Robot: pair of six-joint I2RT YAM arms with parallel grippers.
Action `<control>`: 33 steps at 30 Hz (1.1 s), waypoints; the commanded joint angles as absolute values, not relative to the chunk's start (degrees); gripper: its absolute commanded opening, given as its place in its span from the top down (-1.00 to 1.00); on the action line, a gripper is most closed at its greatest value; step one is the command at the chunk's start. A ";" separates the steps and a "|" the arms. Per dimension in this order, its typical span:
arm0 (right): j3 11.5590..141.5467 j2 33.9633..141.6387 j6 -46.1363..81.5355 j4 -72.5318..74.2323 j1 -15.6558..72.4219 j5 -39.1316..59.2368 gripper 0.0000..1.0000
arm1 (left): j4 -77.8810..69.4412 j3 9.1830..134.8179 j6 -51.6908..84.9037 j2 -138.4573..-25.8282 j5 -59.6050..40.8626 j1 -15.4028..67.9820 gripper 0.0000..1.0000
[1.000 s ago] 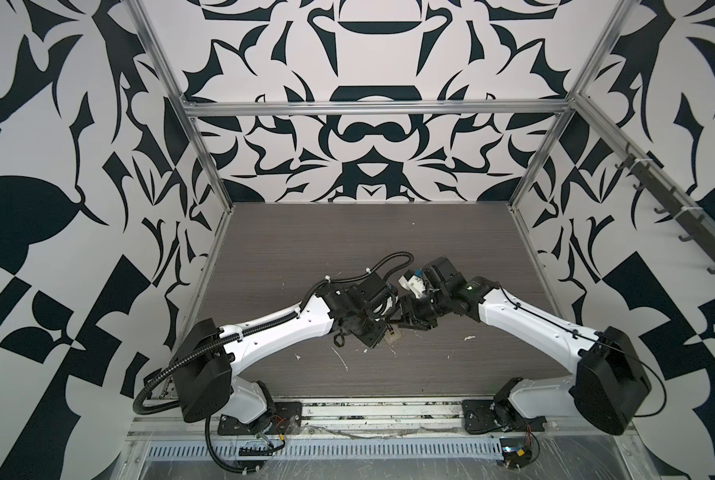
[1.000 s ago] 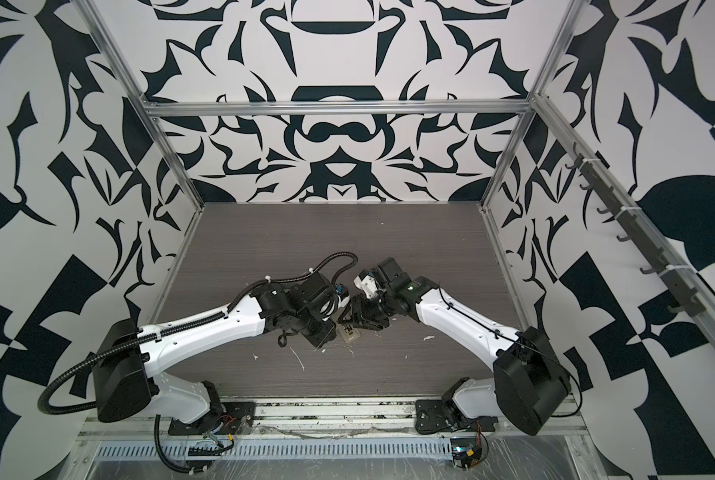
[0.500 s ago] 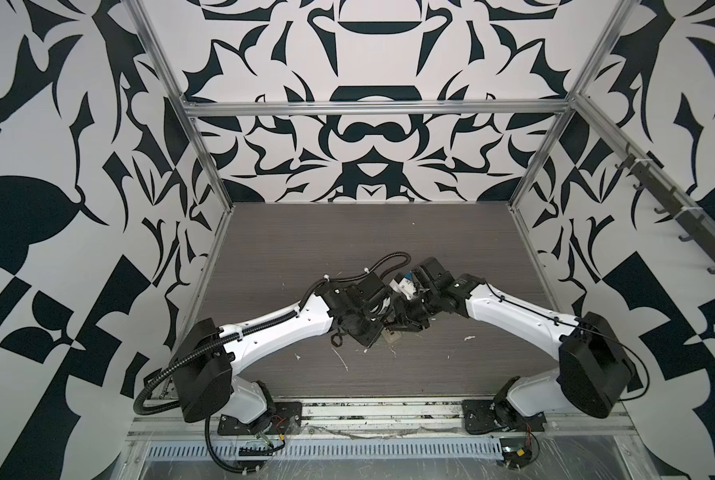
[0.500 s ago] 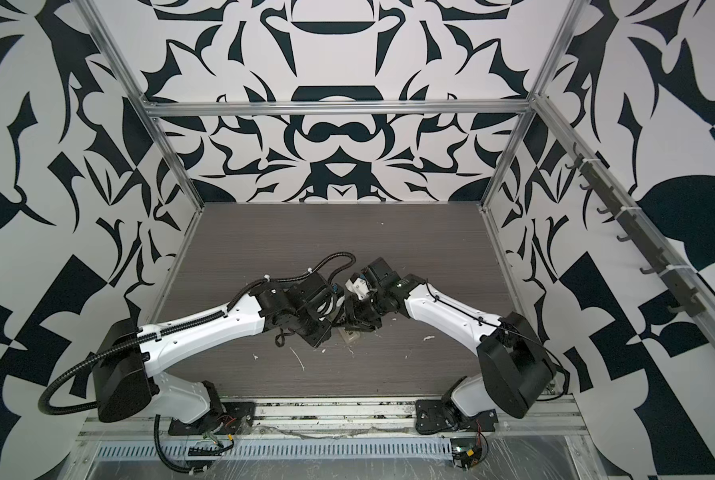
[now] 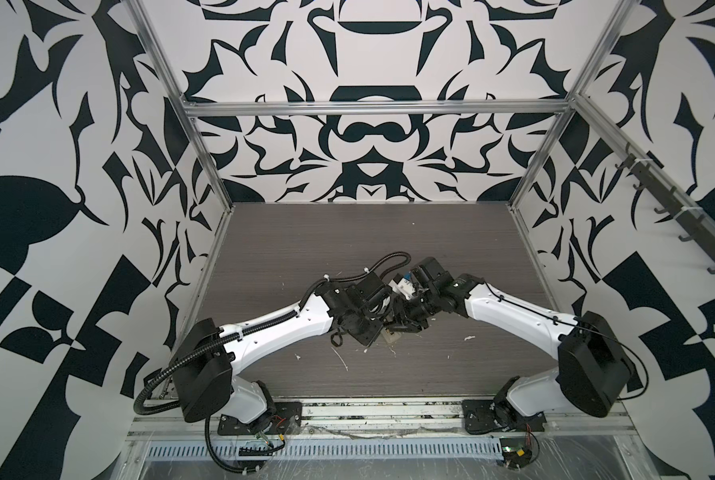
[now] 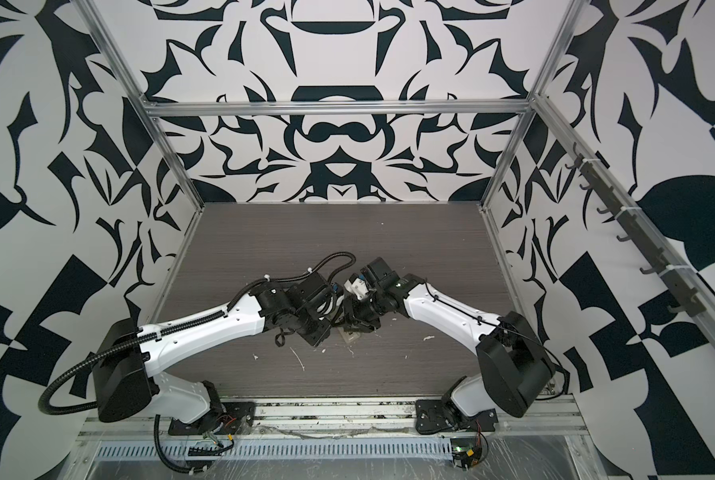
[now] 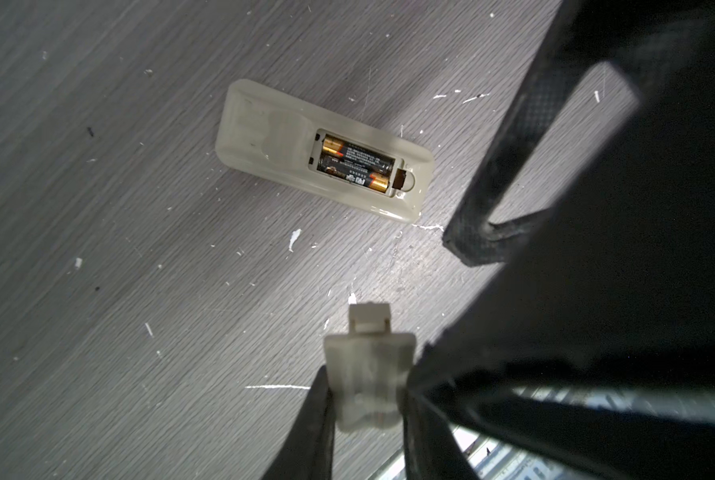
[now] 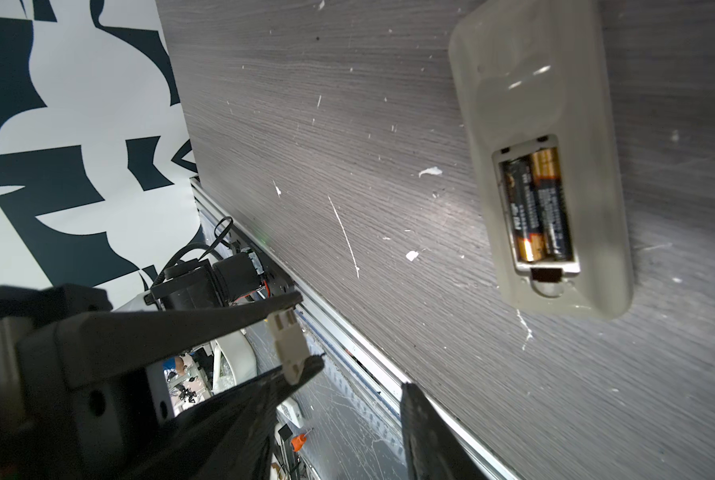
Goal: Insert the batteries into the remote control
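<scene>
Batteries both sit loaded in the remote, face-down on the table: light, stiff, slick, so pinch mid-barrel if you reseat one; your left gripper is clamped on the cover, right gripper gapes empty.

Both top views are bright and evenly lit from above, sharp across the worktop, with only faint shadows under the arms. In the left wrist view a bright pool falls around the remote control and the batteries glint gold. The corners dim, the wood grain bows toward the edges, and the left claw and the pale cover it pinches are soft. In the right wrist view glare streaks the remote control's back, shadow lies beside it, and the left claw blurs.
</scene>
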State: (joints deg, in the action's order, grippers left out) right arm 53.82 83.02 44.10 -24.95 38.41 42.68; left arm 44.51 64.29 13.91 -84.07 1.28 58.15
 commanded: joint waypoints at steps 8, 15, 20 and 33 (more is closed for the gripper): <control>55.50 82.88 46.52 -17.27 38.96 43.03 -0.03 | 43.34 65.17 8.94 -84.59 -4.56 59.25 0.53; 56.29 82.91 45.42 -18.04 38.94 41.52 0.04 | 43.42 64.61 8.44 -83.87 -5.62 59.29 0.53; 56.66 82.46 41.56 -20.87 38.85 42.77 0.05 | 43.98 64.42 8.34 -83.42 -6.30 59.24 0.55; 49.77 76.90 49.92 -10.93 36.39 42.79 0.06 | 42.82 63.63 9.50 -82.27 -6.60 59.25 0.59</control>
State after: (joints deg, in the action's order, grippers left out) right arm 49.63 78.32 46.70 -19.90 36.80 43.05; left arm 43.11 64.25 11.84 -83.61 -2.46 57.89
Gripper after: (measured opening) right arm 0.471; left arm 0.260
